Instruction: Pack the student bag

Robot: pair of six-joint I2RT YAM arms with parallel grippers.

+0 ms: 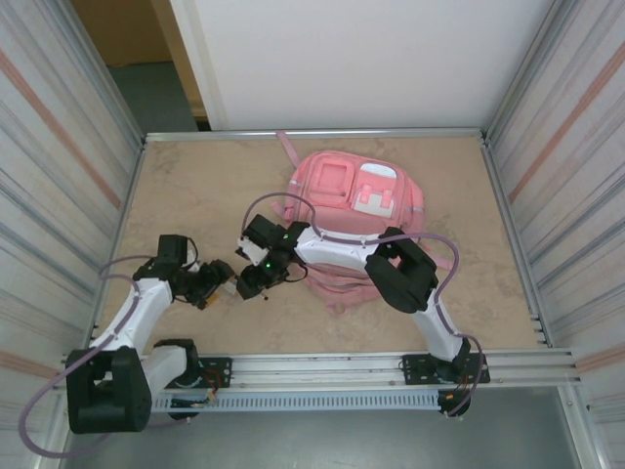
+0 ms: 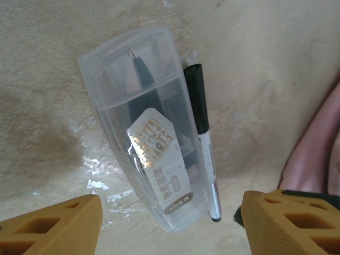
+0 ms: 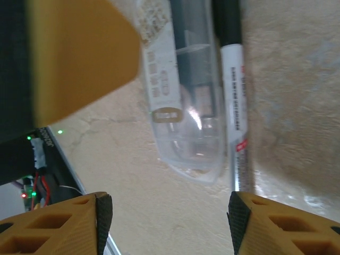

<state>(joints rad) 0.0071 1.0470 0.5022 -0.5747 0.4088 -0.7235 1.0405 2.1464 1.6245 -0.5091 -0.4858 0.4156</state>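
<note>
The left claw (image 2: 171, 207) is spread wide. Its orange fingers (image 2: 85, 210) stand to either side of the near end of a clear plastic case (image 2: 149, 133) and do not touch it. The case lies flat on the table (image 1: 195, 186), with a printed label (image 2: 159, 159) on it and dark pens (image 2: 139, 79) showing through the plastic. A black-capped white marker (image 2: 204, 154) lies just beside the case along its long side; whether the two touch cannot be told.

The right claw (image 3: 167, 212) is spread too and holds nothing. It is set over the rounded end of the same case, and the marker's barrel runs toward one of its fingers.

From above, the two claws face each other closely on the left half of the table, nearer its near edge. The right arm (image 1: 342, 252) stretches across from its base at the near right.

The student bag (image 1: 356, 220) lies under that arm, reaching from the far half of the table into the near half, a little right of the middle. Its white-trimmed front pockets face up, and one strap (image 1: 285, 154) reaches toward the far edge. A pink fold of the bag shows at the right of the left wrist view, near the marker but apart from it.
</note>
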